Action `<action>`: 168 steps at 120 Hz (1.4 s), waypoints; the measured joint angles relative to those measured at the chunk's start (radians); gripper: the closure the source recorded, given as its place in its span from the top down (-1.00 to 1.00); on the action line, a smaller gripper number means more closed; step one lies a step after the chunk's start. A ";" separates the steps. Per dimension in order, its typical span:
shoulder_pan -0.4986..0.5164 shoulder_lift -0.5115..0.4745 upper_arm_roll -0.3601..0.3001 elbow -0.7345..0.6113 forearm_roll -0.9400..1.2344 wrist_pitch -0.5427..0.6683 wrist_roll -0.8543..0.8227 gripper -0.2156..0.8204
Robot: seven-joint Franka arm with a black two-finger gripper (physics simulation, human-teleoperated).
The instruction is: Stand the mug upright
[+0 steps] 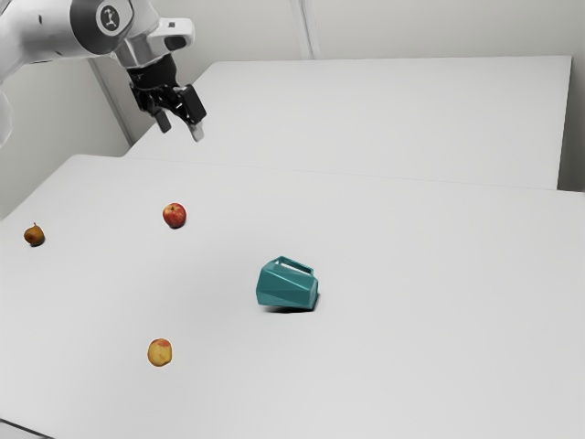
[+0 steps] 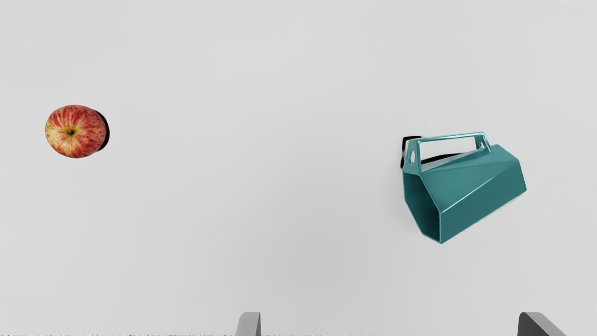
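Exterior camera, set back at side of white jointed arm [image 1: 44,35], looks obliquely down across pale white table [image 1: 411,366]; wrist camera, nearer, faces steeply down. Shared: faceted teal mug [image 2: 471,186], round red-yellow apple [image 2: 77,133].

Edges cropped the white, rounded robot arm [image 1: 41,37] and grey, blocky fingers [image 2: 252,325].
The faceted, glossy teal mug [image 2: 480,186] hid its resting side; its inner bottom was lost in shadow.

One mug [image 2: 475,186], three pieces of fruit [image 1: 175,216]
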 joint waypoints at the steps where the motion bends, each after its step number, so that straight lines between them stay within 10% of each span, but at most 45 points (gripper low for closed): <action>1: 0.000 0.000 0.000 0.000 0.000 0.000 -0.002 0.58; 85: 0.013 -0.043 0.050 -0.264 -0.322 0.038 -0.033 0.58; 168: 0.012 0.048 0.071 -0.654 -0.749 0.441 0.164 0.58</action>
